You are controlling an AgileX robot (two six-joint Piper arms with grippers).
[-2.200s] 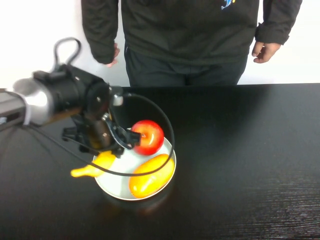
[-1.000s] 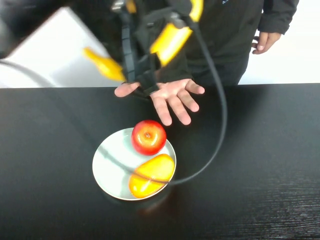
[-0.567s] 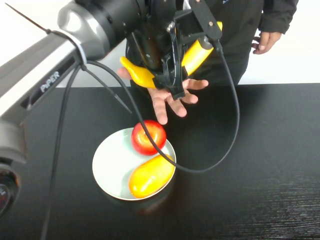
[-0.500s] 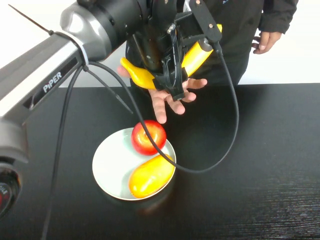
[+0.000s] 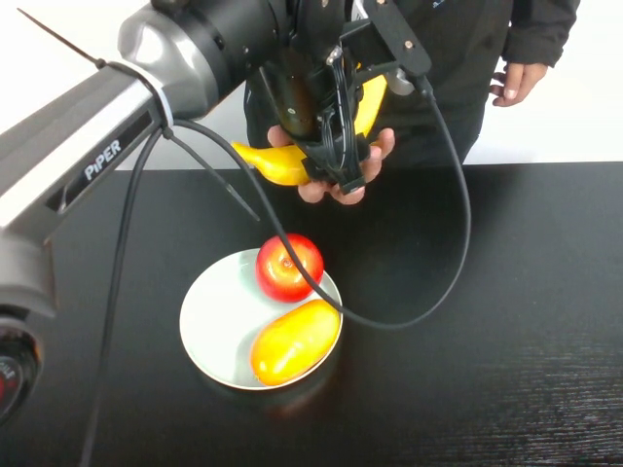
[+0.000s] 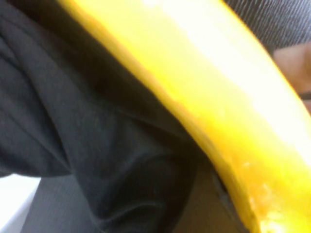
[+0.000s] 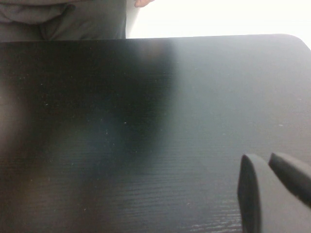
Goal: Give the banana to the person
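The yellow banana (image 5: 278,163) is up in the air at the table's far edge, in front of the person (image 5: 409,49) in the dark top. My left gripper (image 5: 336,146) is opening round the banana's middle. The person's hand (image 5: 343,183) is under the banana with its fingers curled up round it and round my gripper. In the left wrist view the banana (image 6: 204,87) fills most of the picture against the dark top, with a bit of skin (image 6: 297,68) at the edge. My right gripper (image 7: 262,158) hangs low over bare table, empty, fingers together.
A white plate (image 5: 206,331) on the black table (image 5: 506,292) holds a red apple (image 5: 288,268) and a stout yellow-orange fruit (image 5: 292,342). My left arm's cable (image 5: 448,243) loops down over the plate. The person's other hand (image 5: 516,88) hangs at the side.
The banana and my left gripper have come up from the plate into the person's hand. The person's fingers have curled up round the banana.
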